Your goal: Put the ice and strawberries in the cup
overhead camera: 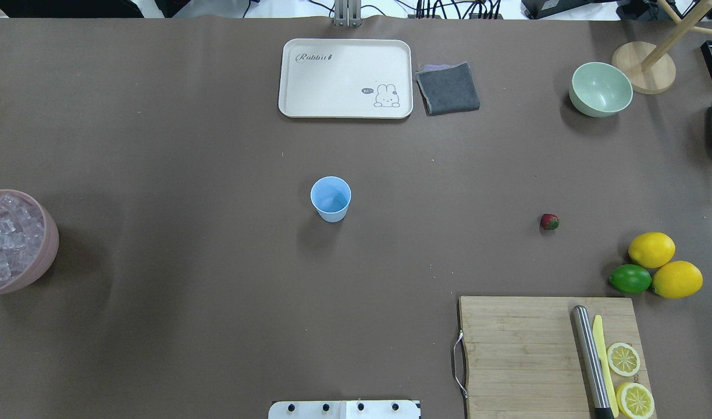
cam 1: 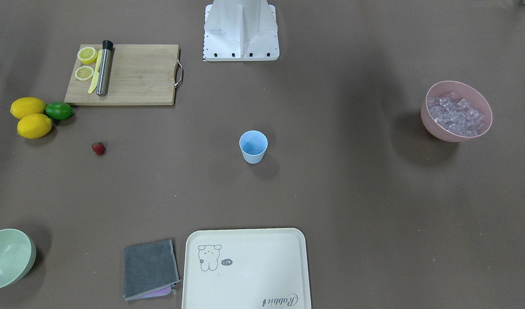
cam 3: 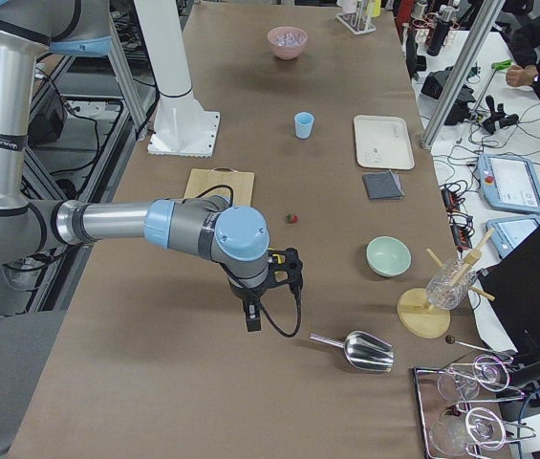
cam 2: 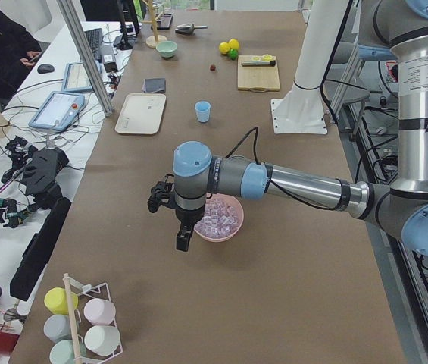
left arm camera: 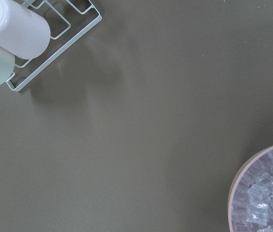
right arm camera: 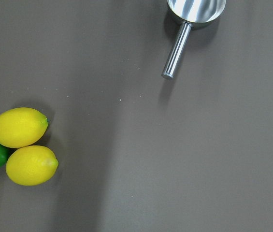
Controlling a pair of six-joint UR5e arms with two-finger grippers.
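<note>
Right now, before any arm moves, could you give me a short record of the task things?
cup: upright, empty, in the middle
strawberry: on the table, apart from cup
ice: heaped in pink bowl
left tool: near pink bowl; open or shut unclear
right tool: above table; open or shut unclear
done: nothing in cup yet

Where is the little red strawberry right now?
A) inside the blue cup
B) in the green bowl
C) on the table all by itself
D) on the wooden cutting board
C: the strawberry lies alone on the brown table, well apart from the cup, which looks empty inside.
</note>
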